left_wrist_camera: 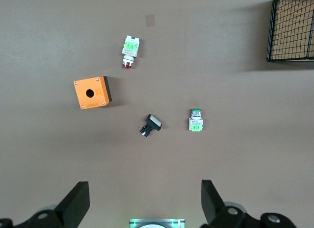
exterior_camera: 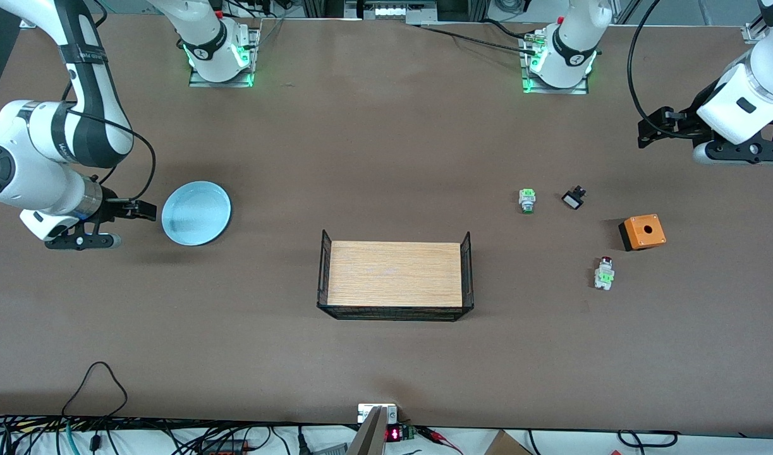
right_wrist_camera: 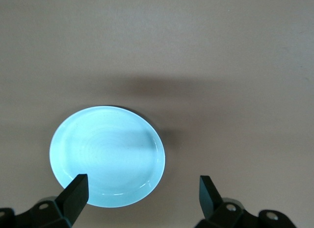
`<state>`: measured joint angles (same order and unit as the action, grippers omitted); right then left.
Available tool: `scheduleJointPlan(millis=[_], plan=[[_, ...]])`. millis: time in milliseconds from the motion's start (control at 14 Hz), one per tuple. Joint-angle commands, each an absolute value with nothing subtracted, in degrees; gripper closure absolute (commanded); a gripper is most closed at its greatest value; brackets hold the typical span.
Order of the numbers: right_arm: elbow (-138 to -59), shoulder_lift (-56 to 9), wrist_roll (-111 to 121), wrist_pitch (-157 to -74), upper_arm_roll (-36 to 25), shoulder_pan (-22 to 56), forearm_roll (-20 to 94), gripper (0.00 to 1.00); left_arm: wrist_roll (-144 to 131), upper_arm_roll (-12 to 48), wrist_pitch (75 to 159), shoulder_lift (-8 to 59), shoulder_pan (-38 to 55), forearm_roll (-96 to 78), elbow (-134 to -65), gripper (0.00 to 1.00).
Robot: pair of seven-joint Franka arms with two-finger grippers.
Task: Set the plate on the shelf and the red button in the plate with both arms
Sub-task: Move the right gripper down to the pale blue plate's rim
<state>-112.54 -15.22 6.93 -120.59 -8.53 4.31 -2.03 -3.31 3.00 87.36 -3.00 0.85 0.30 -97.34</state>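
Brown table (exterior_camera: pixel 386 126), round pale-blue plate (exterior_camera: pixel 196 213)

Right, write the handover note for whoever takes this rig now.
Left gripper: open, empty, in the air at its end of the table.
Right gripper: open, empty, beside the plate.
Red button: on the table, nearer the front camera than the orange box.
Wire tray: mid-table, nothing in it.
Done: nothing grasped.
Left: pick up and place both.
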Motion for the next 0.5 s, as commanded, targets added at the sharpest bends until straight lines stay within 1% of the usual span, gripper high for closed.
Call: scheduleJointPlan(millis=[0, 429], plan=[[-116.97, -15.02, 13.43, -126.01, -8.35, 2.9, -1.14, 0.0, -3.34, 3.16, 86.13, -2.11, 0.79, 1.76, -95.54, 0.0], [-123.83, -17.49, 15.98, -134.02, -8.35, 1.24, -1.49, 0.0, -3.25, 3.16, 86.4, -2.02, 0.7, 1.76, -95.45, 0.0]])
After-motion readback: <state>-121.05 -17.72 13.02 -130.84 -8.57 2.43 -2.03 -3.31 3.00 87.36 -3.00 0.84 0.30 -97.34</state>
